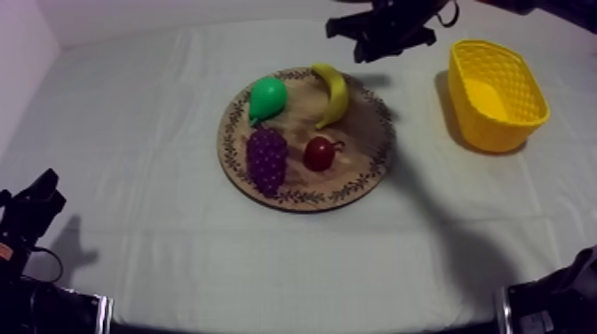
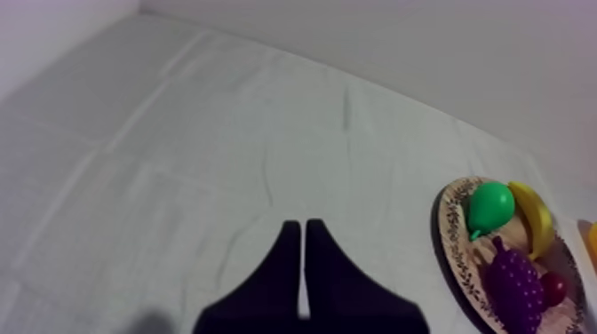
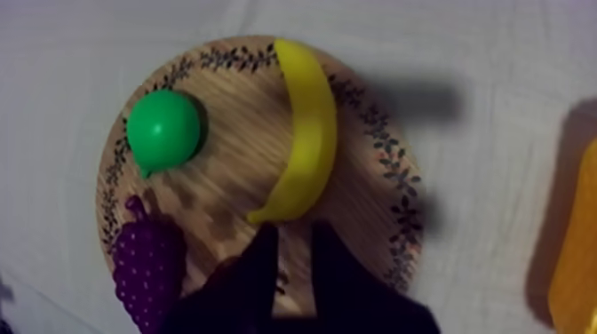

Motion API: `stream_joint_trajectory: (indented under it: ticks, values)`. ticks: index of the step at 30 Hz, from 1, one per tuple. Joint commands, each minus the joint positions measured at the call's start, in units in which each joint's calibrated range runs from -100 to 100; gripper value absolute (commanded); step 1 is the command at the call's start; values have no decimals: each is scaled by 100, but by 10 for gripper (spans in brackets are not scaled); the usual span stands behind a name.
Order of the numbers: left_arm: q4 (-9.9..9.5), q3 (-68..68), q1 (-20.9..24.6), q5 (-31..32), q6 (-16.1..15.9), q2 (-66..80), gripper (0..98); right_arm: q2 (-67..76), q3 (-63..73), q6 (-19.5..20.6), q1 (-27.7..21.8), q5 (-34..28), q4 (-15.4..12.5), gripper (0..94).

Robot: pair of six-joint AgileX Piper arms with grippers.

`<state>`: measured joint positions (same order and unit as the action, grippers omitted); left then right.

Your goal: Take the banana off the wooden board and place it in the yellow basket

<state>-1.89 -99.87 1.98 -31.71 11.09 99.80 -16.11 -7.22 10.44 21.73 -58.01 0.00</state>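
Smooth, curved banana [image 1: 332,93] lies across the round wood-grain board's [image 1: 360,160] upper edge, centre frame. Right gripper [image 3: 293,238] hangs over it, black fingers slightly parted; left gripper [image 2: 304,233] pressed closed. Latticed yellow basket [image 1: 511,133] upper right.

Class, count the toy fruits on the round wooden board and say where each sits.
4. On the wooden board: pear at the back left, banana back right, grapes front left, small red fruit front middle. None looks hidden.
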Motion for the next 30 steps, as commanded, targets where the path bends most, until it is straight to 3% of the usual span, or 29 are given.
stream_joint_trajectory:
  ticks: [1,3,5,9,15,30]
  values:
    - [1,-2,1,2,2,3,1,0,-78,-66,19,3,-62,393]
    - [1,-2,1,2,2,3,1,19,-141,-81,41,50,-58,573]
    - [1,-2,1,2,2,3,1,37,-174,-37,50,97,-13,692]
    - [1,-2,1,2,2,3,1,52,-184,118,-1,162,68,799]
    - [1,-2,1,2,1,3,1,44,-311,209,-56,313,126,835]
    - [1,-2,1,2,0,3,1,-839,153,-53,-214,407,-160,843]
